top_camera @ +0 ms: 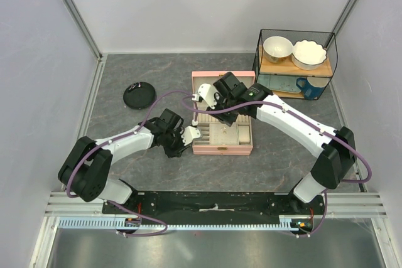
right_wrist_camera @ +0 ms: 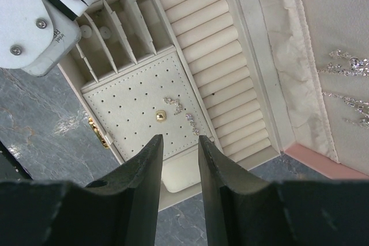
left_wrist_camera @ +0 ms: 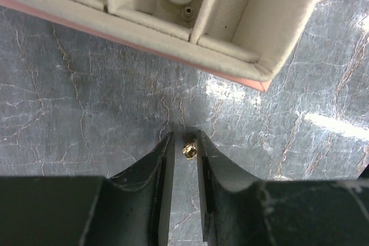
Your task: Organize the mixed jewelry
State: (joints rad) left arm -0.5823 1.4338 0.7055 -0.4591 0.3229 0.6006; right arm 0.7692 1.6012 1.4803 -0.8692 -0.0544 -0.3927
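A speck-sized gold piece [left_wrist_camera: 190, 150] of the mixed jewelry lies on the grey table between the tips of my left gripper [left_wrist_camera: 184, 135], just off the pink box's [left_wrist_camera: 173, 24] corner. It rests against the right finger, with a thin gap on its left side. The jaws are narrowly open. My right gripper [right_wrist_camera: 180, 138] hovers open and empty over the open box [right_wrist_camera: 311, 156]. Below it, on the perforated pad, sit a gold stud [right_wrist_camera: 161, 116] and pale sparkly pieces [right_wrist_camera: 192, 124]. From above, the left gripper [top_camera: 182, 147] is at the box's front-left corner and the right gripper [top_camera: 221, 117] is over the box.
A black round dish [top_camera: 139, 96] sits on the table left of the pink box [top_camera: 223, 150]. A wire rack [top_camera: 295, 61] with bowls and a blue mug stands at the back right. The box's ring rolls [right_wrist_camera: 207, 38] and slim compartments [right_wrist_camera: 115, 33] are open.
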